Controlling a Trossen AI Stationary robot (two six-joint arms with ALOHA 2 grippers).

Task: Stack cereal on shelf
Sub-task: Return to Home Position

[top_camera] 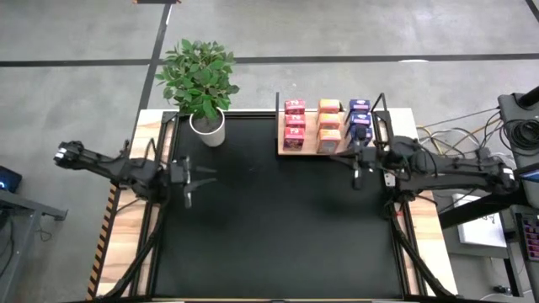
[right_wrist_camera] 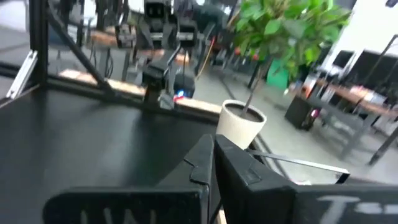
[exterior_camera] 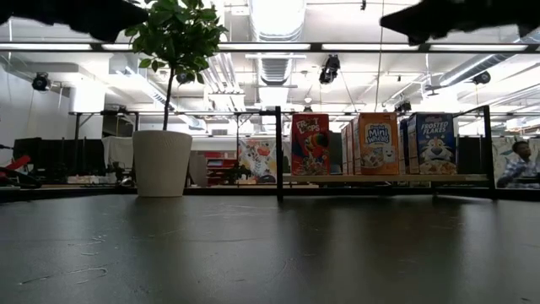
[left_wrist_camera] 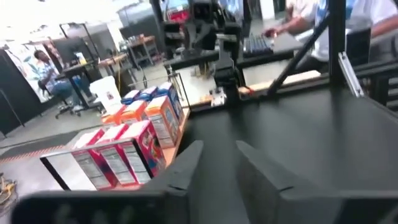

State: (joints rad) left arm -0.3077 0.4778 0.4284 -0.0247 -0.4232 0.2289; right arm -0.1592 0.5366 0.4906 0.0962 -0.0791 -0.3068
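Observation:
The cereal boxes stand on their bases on the light-wood shelf (top_camera: 284,145) at the table's far side: a red row (top_camera: 295,124), an orange row (top_camera: 329,124) and a blue row (top_camera: 360,120). The low view shows them side by side: red (exterior_camera: 310,144), orange (exterior_camera: 376,143), blue (exterior_camera: 434,143). My right gripper (top_camera: 347,158) hovers just in front of the shelf's right part, shut (right_wrist_camera: 212,146), holding nothing. My left gripper (top_camera: 206,178) hangs over the table's left side, near the plant pot, its fingers a little apart (left_wrist_camera: 219,152) with nothing between them.
A white pot (top_camera: 208,126) with a leafy plant stands at the far left of the table, left of the shelf. Thin black posts (exterior_camera: 279,152) rise at the shelf's ends. Black tabletop lies bare between both arms and toward the near edge. People sit at desks beyond the table (left_wrist_camera: 46,71).

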